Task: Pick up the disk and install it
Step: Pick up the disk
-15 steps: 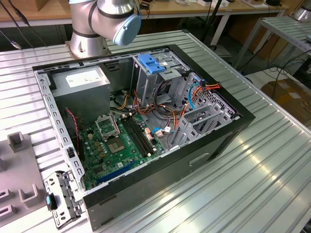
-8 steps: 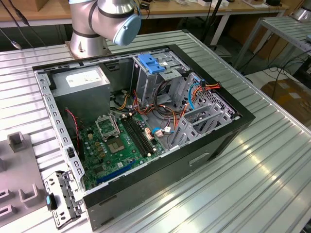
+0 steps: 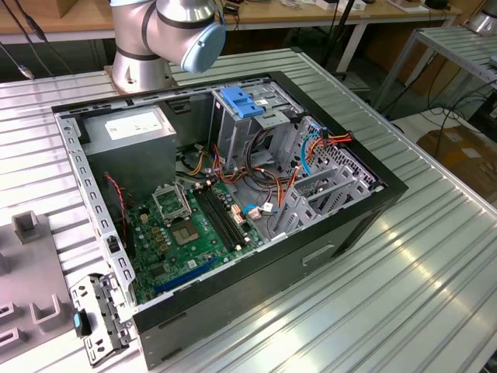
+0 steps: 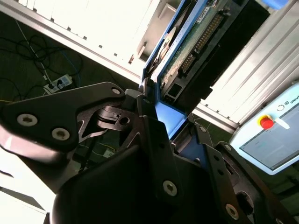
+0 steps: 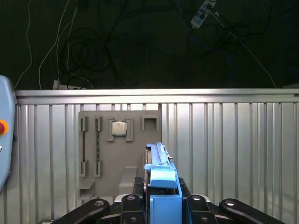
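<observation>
In both wrist views my gripper (image 5: 163, 205) (image 4: 170, 121) is shut on the disk (image 5: 161, 179) and holds it edge-on above the ribbed metal table (image 5: 224, 140). The first wrist view shows its blue plastic carrier rail rising between the black fingers (image 5: 133, 203). In the second wrist view the disk (image 4: 196, 42) shows its green circuit board, a row of connector pins and a blue rail along one side. The exterior view has the arm's base and a joint (image 3: 167, 31) behind the open computer case (image 3: 256, 264).
The case holds a green motherboard (image 3: 190, 225), a grey power-supply box (image 3: 128, 128), loose cables and a metal drive cage with a blue latch (image 3: 241, 101). A grey parts fixture (image 5: 119, 154) carrying a processor chip (image 5: 119, 128) lies under the gripper. A pendant's red button (image 4: 266, 122) is nearby.
</observation>
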Tool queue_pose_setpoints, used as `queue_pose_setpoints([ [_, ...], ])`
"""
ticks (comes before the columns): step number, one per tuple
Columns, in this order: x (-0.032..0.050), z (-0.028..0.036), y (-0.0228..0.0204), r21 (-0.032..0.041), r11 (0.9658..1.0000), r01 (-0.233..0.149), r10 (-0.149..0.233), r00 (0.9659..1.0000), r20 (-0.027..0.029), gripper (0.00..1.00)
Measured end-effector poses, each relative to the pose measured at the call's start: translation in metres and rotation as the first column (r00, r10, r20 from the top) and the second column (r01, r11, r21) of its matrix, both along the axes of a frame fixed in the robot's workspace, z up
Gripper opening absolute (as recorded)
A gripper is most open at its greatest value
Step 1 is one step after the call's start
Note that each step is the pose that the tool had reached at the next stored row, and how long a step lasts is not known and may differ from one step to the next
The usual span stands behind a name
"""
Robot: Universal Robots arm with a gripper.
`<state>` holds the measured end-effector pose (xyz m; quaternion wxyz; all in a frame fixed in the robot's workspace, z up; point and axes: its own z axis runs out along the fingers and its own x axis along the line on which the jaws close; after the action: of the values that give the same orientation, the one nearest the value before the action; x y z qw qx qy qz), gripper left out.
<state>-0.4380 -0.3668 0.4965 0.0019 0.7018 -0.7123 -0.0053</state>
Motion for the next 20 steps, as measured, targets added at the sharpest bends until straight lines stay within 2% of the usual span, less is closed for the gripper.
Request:
queue_pose_setpoints([
  [9,0.0105,0.0000,0.0000,0.0000,1.0000,0.000,0.000,1.0000,0.0001,0.37],
  [20,0.0293,0.0000,0.0000,0.0000,1.0000,0.000,0.000,1.0000,-0.0001,0.37],
])
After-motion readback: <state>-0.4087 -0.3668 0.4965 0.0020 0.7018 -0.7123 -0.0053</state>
